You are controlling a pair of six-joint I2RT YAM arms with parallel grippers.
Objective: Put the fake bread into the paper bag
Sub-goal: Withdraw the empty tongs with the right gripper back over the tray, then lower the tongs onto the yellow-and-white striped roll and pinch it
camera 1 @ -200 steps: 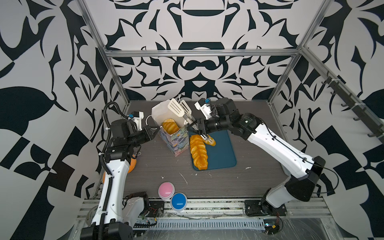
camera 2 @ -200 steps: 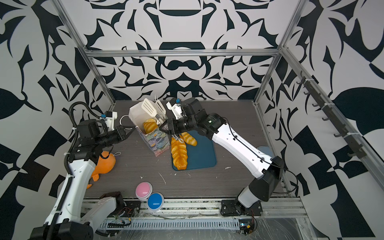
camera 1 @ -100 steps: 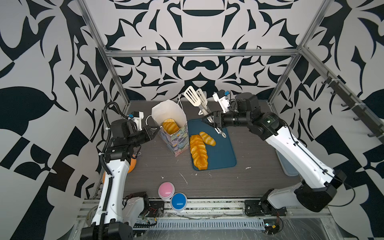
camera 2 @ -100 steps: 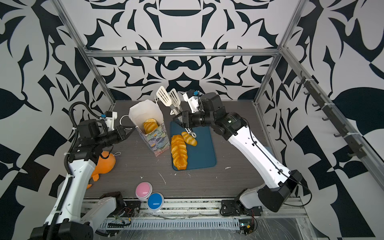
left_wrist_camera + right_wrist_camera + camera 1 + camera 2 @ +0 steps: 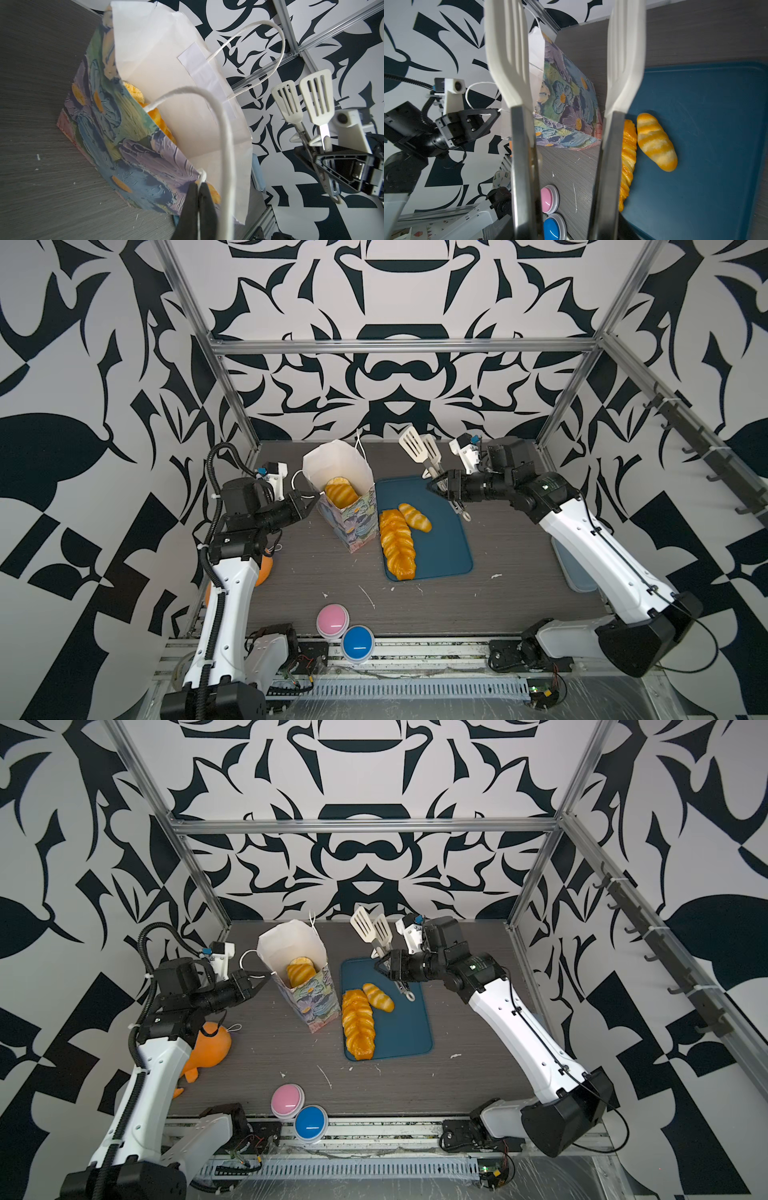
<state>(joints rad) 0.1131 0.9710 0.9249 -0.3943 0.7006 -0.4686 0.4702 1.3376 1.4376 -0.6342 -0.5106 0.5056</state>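
The paper bag [image 5: 358, 524] [image 5: 316, 1006] stands upright and open, with fake bread [image 5: 340, 494] [image 5: 158, 119] inside. My left gripper [image 5: 313, 506] [image 5: 198, 187] is shut on the bag's cord handle at its rim. On the blue tray [image 5: 446, 539] [image 5: 706, 124] beside the bag lie a long braided loaf [image 5: 397, 545] [image 5: 628, 149] and a striped roll [image 5: 414, 517] [image 5: 656, 143]. My right gripper [image 5: 434, 485] [image 5: 380, 965] is shut on white-headed metal tongs [image 5: 417, 448] [image 5: 523, 155]. The tongs stand apart and empty, raised over the tray's far edge.
A pink button [image 5: 332, 620] and a blue button [image 5: 358, 643] sit at the table's front edge. An orange plush toy [image 5: 210, 1044] lies under the left arm. A grey-blue lid [image 5: 575, 572] lies beneath the right arm. Metal frame posts ring the table.
The right arm has drawn the empty tongs back from over the bag's mouth, rightward to the tray's far edge. The left gripper has kept its hold on the bag.
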